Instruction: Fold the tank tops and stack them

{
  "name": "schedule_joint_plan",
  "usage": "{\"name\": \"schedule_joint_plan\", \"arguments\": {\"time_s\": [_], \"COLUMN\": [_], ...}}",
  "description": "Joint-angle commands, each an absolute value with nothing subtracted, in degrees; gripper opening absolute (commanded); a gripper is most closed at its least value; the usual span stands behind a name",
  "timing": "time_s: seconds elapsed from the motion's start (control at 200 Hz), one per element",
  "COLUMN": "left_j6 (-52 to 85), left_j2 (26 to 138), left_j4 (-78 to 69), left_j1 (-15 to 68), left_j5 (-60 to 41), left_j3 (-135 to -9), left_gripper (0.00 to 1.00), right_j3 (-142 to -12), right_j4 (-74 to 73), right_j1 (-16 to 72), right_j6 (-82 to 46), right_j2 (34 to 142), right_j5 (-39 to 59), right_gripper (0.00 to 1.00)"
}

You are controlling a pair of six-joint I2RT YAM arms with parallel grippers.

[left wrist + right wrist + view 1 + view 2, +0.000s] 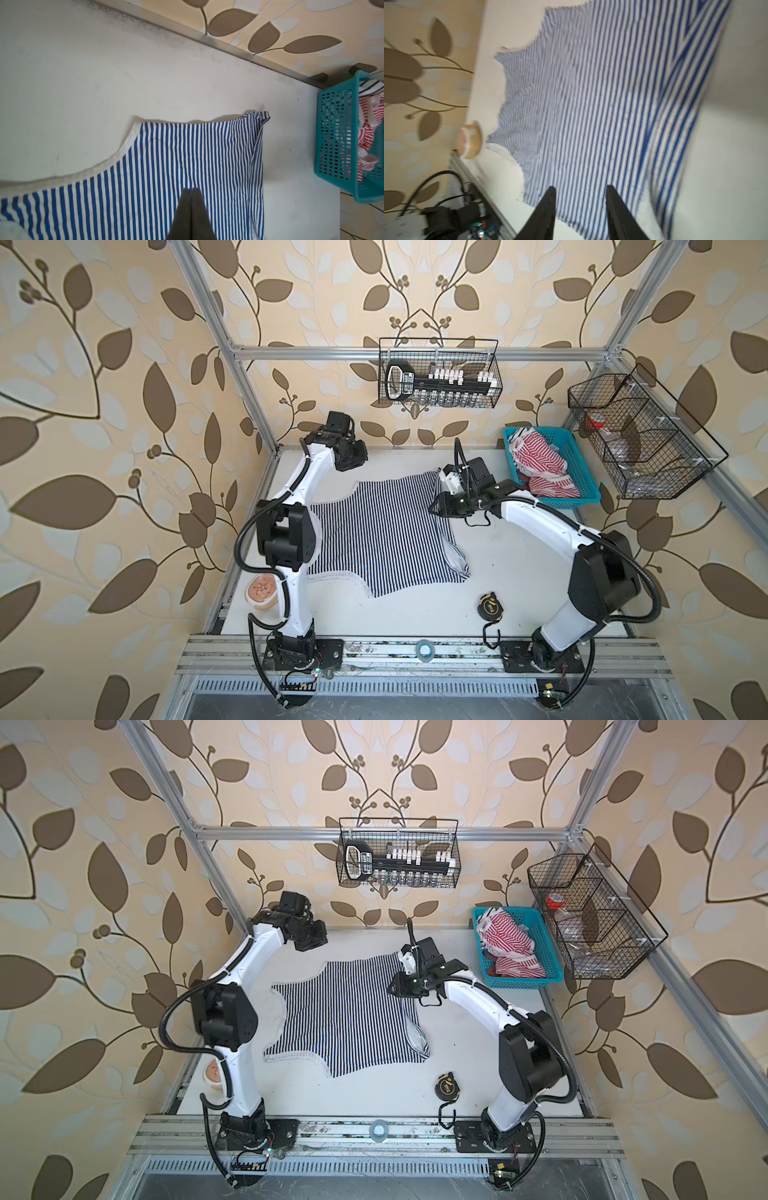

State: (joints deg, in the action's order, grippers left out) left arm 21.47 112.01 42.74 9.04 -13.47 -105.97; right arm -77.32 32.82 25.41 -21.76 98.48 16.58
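The navy-and-white tank top (386, 535) (345, 1015) lies spread flat on the white table, with a narrow strip folded over along its right edge (453, 547). The red-and-white tank top (544, 466) (513, 946) sits crumpled in the teal basket. My left gripper (191, 189) hangs high over the top's far left part, its fingers shut together with nothing between them. My right gripper (432, 508) (580, 188) hovers over the top's right edge. It is open and holds no cloth. The right wrist view is blurred.
The teal basket (582, 475) stands at the back right of the table. A black tape measure (490, 605) lies near the front, a tan cup (262, 591) at the left edge, a tape roll (424, 649) on the front rail. Wire baskets (438, 373) (640, 439) hang on the frame.
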Motion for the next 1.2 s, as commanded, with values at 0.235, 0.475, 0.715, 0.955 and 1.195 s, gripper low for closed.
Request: {"name": "schedule_joint_plan", "arguments": {"time_s": [0.235,0.475,0.715,0.955,1.195], "left_j6": [22.7,23.7,22.9,22.5,21.8], "left_j2": [112.2,114.4,116.4,118.1,119.3], "left_j4": [45.4,44.9,45.7,45.9,47.1], "left_j1": [16.8,17.8,17.8,17.8,17.8], "left_j5": [-12.4,-11.5,-10.2,-9.7,-7.9], "left_j3": [-89.5,-86.4,-85.9,-85.3,-85.6], "left_gripper": [0.00,0.00,0.00,0.00,0.00], "right_j3": [-87.5,-87.9,-88.2,-88.2,-85.6], "right_j4": [45.4,44.5,43.9,43.8,42.7], "right_j1": [25.9,27.0,27.7,27.5,24.5], "right_j6": [-11.4,-11.1,-11.1,-11.2,-11.8], "right_j2": [112.5,115.8,119.7,121.1,118.6], "right_j5": [2.9,1.8,0.9,-0.7,0.9], "right_gripper": [0.48,0.49,0.48,0.34,0.14]}}
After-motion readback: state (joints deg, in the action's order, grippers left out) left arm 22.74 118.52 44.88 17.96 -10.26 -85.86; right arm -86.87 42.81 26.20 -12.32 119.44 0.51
